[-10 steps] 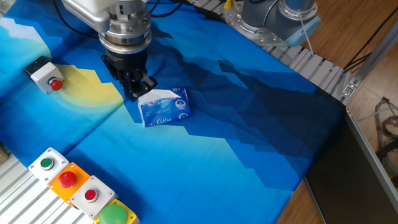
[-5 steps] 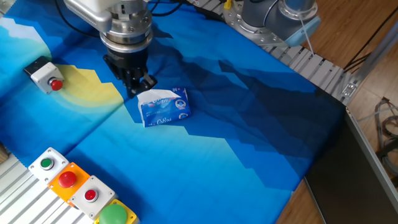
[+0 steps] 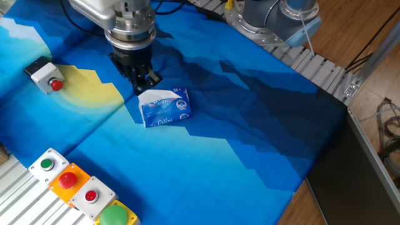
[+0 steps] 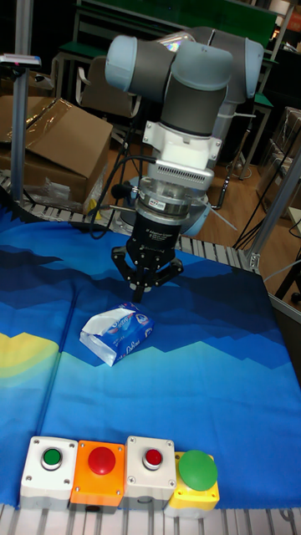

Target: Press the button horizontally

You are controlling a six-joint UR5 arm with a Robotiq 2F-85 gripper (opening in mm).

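The button (image 3: pixel 55 84) is a small red round cap on the side of a light-grey box with a black back part. It lies at the far left of the blue cloth, on the yellow patch, and shows only in the fixed view. My gripper (image 3: pixel 143 87) (image 4: pixel 138 292) hangs well to its right, just above the back corner of the tissue pack (image 3: pixel 164 107). In the tall fixed view its fingertips meet, so it is shut with nothing held.
The tissue pack (image 4: pixel 117 332) lies mid-cloth. Along the near edge stands a row of button boxes: green on white (image 3: pixel 47 164), red on orange (image 3: pixel 67 180), red on white (image 3: pixel 91 196), big green on yellow (image 3: pixel 115 216). My own arm's base (image 3: pixel 281 15) is at the back.
The gripper has moved slightly down and toward the back right, away from the tissue pack's corner. Nothing else moved.
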